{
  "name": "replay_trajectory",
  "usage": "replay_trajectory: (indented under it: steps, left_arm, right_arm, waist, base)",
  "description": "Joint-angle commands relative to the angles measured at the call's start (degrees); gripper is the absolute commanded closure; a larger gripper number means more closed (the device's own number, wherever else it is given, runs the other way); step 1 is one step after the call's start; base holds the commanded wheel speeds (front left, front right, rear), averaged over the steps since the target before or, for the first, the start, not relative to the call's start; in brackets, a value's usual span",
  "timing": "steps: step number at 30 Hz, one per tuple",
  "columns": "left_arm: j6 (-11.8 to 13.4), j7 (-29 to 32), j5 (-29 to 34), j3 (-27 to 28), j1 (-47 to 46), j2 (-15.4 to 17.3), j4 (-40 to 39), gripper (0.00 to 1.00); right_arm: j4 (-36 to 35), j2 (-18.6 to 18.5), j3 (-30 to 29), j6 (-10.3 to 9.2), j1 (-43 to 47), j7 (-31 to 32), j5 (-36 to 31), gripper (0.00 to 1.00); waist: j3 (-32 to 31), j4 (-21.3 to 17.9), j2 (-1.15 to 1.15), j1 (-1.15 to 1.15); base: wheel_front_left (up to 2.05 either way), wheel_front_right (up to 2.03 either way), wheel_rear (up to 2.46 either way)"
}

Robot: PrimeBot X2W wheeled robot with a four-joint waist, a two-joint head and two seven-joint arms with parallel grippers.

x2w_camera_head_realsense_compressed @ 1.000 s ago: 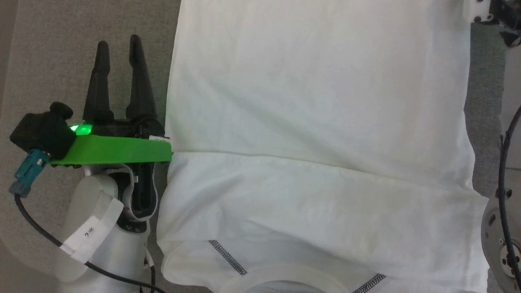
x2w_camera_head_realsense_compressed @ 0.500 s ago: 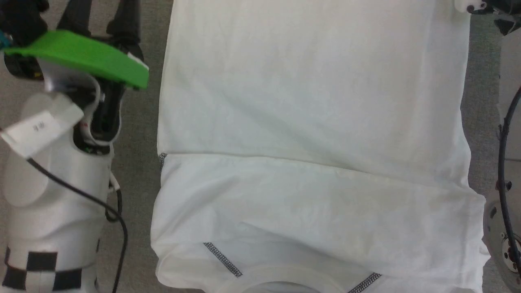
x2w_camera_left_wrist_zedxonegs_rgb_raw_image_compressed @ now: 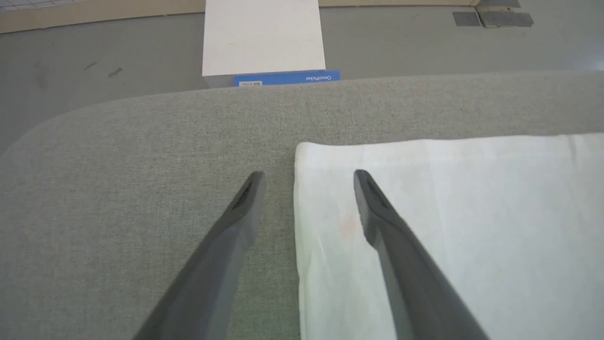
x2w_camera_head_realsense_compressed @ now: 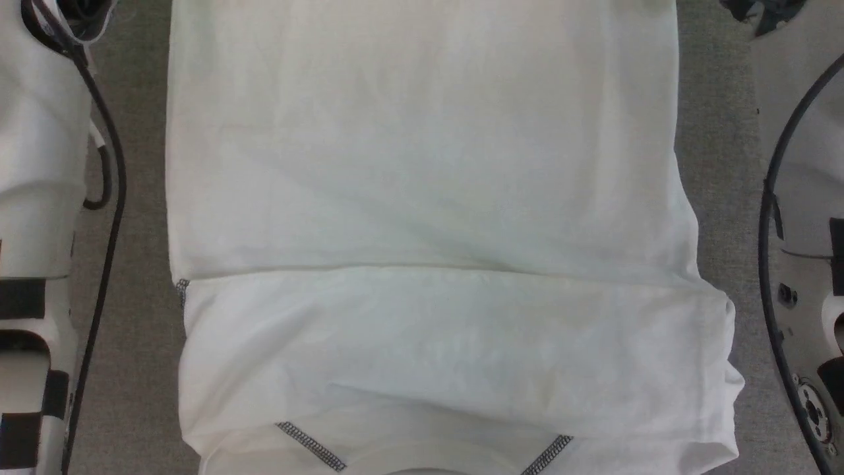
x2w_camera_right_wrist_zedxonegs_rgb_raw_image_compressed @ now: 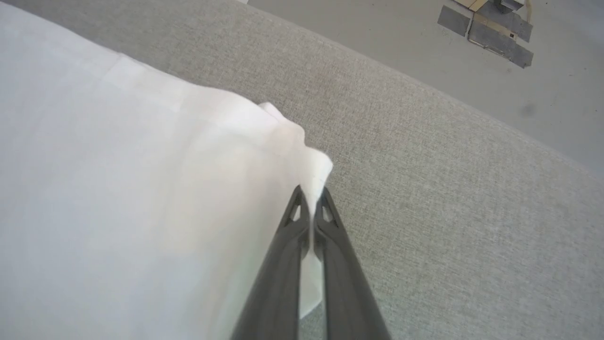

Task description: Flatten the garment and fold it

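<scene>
R pincer [x2w_camera_right_wrist_zedxonegs_rgb_raw_image_compressed: 311,194] is pinched tight on a corner of the garment [x2w_camera_right_wrist_zedxonegs_rgb_raw_image_compressed: 118,165] — the thin white cloth bunches up right at the tips of its two dark fingers. L pincer [x2w_camera_left_wrist_zedxonegs_rgb_raw_image_compressed: 309,175] stands wide, holding nothing. It straddles the garment's [x2w_camera_left_wrist_zedxonegs_rgb_raw_image_compressed: 448,212] side edge near another corner, one finger over the cloth, the other over bare grey table [x2w_camera_left_wrist_zedxonegs_rgb_raw_image_compressed: 118,179]. Can't tell if the tips touch down.

In the head view the garment [x2w_camera_head_realsense_compressed: 422,165] lies spread over the middle of the table [x2w_camera_head_realsense_compressed: 138,343], w/ a fold line across it and a 2nd layer on the near side of that line. Two dark zigzag seams [x2w_camera_head_realsense_compressed: 310,446] show at its near edge. Pale forearms flank the garment — L arm [x2w_camera_head_realsense_compressed: 33,165], R arm [x2w_camera_head_realsense_compressed: 808,198]. Beyond the garment's far edge, past the table, a white box [x2w_camera_left_wrist_zedxonegs_rgb_raw_image_compressed: 263,38] w/ a blue label [x2w_camera_left_wrist_zedxonegs_rgb_raw_image_compressed: 286,78] sits on the floor [x2w_camera_left_wrist_zedxonegs_rgb_raw_image_compressed: 94,56].
</scene>
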Motion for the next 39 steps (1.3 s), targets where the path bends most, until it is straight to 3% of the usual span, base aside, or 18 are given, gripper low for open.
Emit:
replay_trajectory:
  steps: [1,7,8,9,10,15,19,28,31,39]
  left_arm:
    - [0.9,2.24,1.4,-0.85,-1.45,0.93,1.57,0.0]
    - [1.95,8.6,2.57,-2.81,-2.5,2.39,4.75,0.0]
    - [1.93,9.2,2.4,-2.9,-2.33,2.45,4.9,0.04]
    - [1.8,9.49,2.02,-2.81,-2.1,2.45,4.92,0.69]
    - [1.39,9.45,1.77,-2.83,-1.92,2.49,4.74,1.0]
    - [0.96,4.73,1.74,-1.79,-1.75,3.46,3.02,1.0]
    - [2.13,-1.37,2.49,-0.42,-2.8,3.63,2.23,1.0]
    - [4.61,-16.67,5.85,1.21,-7.24,3.4,2.91,1.0]
    - [3.86,-21.42,5.88,1.66,-8.41,3.06,3.92,1.0]
    - [-2.22,-27.07,3.96,0.21,-5.31,1.89,7.57,1.0]
  right_arm:
    - [-0.71,0.1,1.07,-0.08,-1.2,-0.56,1.23,1.0]
    - [-2.37,-0.7,3.89,-0.08,-1.46,-1.22,4.31,1.0]
    - [-2.52,-0.94,4.13,-0.08,-1.44,-1.3,4.59,1.0]
    - [-2.65,-1.24,4.35,-0.08,-1.42,-1.39,4.93,1.0]
    - [-2.73,-1.46,4.45,-0.08,-1.39,-1.46,5.19,1.0]
    - [-3.48,-2.29,3.94,-0.08,-1.39,-2.78,5.57,1.0]
    - [-3.35,-2.73,2.41,-0.08,-2.38,-5.46,4.94,1.0]
    - [-2.2,-2.08,-4.96,-0.08,-7.0,-16.8,1.08,1.0]
    - [-0.93,-1.63,-6.5,-0.08,-8.31,-20.74,0.07,1.0]
    - [2.87,-2.06,-4.4,-0.08,-5.61,-26.64,4.21,1.0]
  waist:
    - [1.98,-2.21,0.0,-0.01]
    - [3.54,-3.43,0.0,-0.01]
    - [3.7,-3.45,0.0,-0.01]
    - [3.87,-3.43,0.0,-0.01]
    - [3.99,-3.41,0.0,-0.01]
    - [4.22,-3.19,0.0,-0.01]
    - [3.84,-2.8,0.0,-0.01]
    - [1.47,-2.05,0.0,-0.01]
    - [0.29,-1.92,0.0,-0.01]
    - [-5.94,-1.18,0.0,-0.01]
  base:
    - [0.0,0.0,0.0]
    - [0.0,0.0,0.0]
    - [0.0,0.0,0.0]
    - [0.0,0.0,0.0]
    - [0.0,0.0,0.0]
    - [0.0,0.0,0.0]
    - [0.0,0.0,0.0]
    - [0.0,0.0,0.0]
    - [0.0,0.0,0.0]
    - [0.0,0.0,0.0]
